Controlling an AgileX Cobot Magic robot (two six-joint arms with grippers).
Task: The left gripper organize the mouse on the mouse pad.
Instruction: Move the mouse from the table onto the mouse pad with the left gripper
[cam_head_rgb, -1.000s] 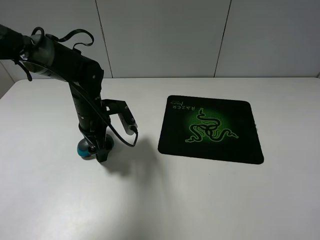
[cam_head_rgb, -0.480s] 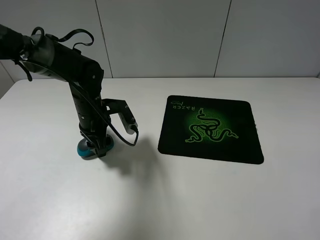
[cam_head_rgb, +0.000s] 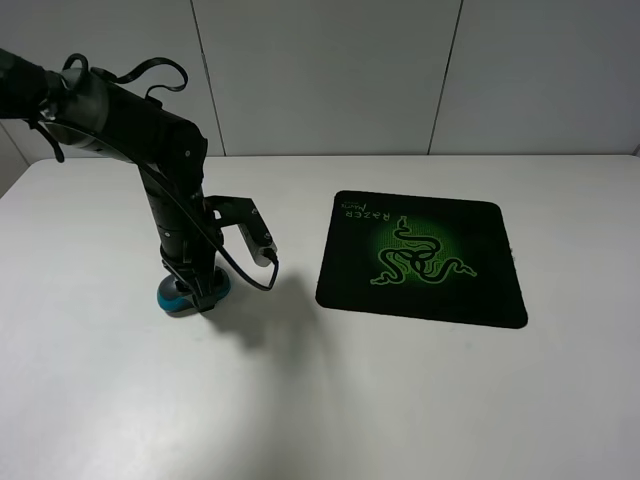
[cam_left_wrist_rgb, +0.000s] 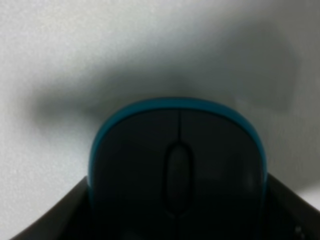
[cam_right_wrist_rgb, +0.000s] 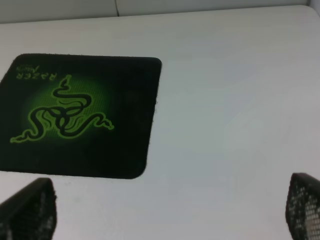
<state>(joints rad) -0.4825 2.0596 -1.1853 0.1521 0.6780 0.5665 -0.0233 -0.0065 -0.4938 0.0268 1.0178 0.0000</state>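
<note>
The mouse (cam_head_rgb: 172, 299), dark grey on top with a teal rim, lies on the white table at the left, well apart from the mouse pad (cam_head_rgb: 420, 256). My left gripper (cam_head_rgb: 192, 289) stands straight down over the mouse, covering most of it. The mouse (cam_left_wrist_rgb: 177, 165) fills the left wrist view, its sides pressed between the two dark fingers (cam_left_wrist_rgb: 47, 222), so this gripper is shut on it. The black mouse pad (cam_right_wrist_rgb: 80, 115) with its green snake logo lies flat, with nothing on it. My right gripper (cam_right_wrist_rgb: 165, 212) is open above the table, beside the pad.
The white table (cam_head_rgb: 400, 400) runs to a grey panelled wall at the back. A black cable and a small silver-grey box (cam_head_rgb: 262, 245) hang off the left arm on the side facing the pad.
The left gripper's fingers have drawn in around the mouse and the tool has moved slightly sideways; the mouse shifted a little to the right. The pad has not moved.
</note>
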